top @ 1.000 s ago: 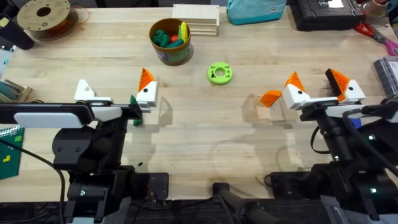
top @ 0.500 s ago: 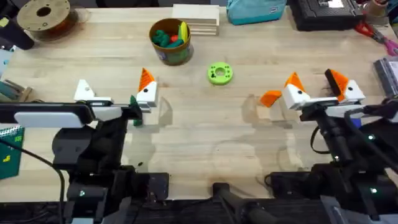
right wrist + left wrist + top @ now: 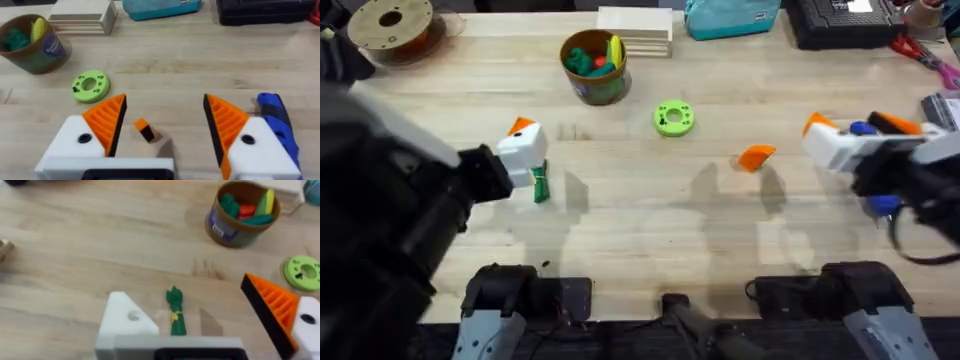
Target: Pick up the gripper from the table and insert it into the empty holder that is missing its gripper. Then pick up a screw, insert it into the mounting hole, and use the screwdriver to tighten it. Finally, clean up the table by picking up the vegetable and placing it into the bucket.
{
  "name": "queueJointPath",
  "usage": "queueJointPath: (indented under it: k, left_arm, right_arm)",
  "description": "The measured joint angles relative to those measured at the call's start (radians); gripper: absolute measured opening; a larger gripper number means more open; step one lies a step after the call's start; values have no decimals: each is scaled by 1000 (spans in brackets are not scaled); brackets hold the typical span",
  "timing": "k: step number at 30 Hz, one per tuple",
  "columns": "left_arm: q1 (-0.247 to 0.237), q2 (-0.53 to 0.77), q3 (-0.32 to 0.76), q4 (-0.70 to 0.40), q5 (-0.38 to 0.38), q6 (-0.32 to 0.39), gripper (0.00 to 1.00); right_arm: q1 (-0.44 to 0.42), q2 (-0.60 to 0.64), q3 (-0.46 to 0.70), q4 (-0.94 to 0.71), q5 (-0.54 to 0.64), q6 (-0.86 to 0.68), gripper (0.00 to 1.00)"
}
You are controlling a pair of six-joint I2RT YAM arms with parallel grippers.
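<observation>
Orange gripper (image 3: 755, 157) tip: loose on table, 9 o'clock of right gripper (image 3: 165, 125), whose jaws are spread, grasping nothing.
Left gripper (image 3: 200, 320): jaws apart, one holder (image 3: 125, 322) bare; vegetable (image 3: 175, 311) lies between.
Bucket (image 3: 593, 66): 12 o'clock.
Screwdriver (image 3: 276, 120): beside right finger.
</observation>
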Motion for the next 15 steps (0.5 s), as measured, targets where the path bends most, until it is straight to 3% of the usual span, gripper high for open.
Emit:
queueJointPath:
  k: [5, 10, 15]
  left_arm:
    - [0, 160, 47, -60, 88, -25, 987]
    - [0, 222, 47, -82, 152, -38, 970]
    - [0, 221, 47, -78, 175, -43, 207]
  right_arm:
    - [0, 142, 225, -173, 0, 0, 899]
    - [0, 170, 281, -188, 0, 3, 899]
    - [0, 171, 281, -196, 0, 3, 899]
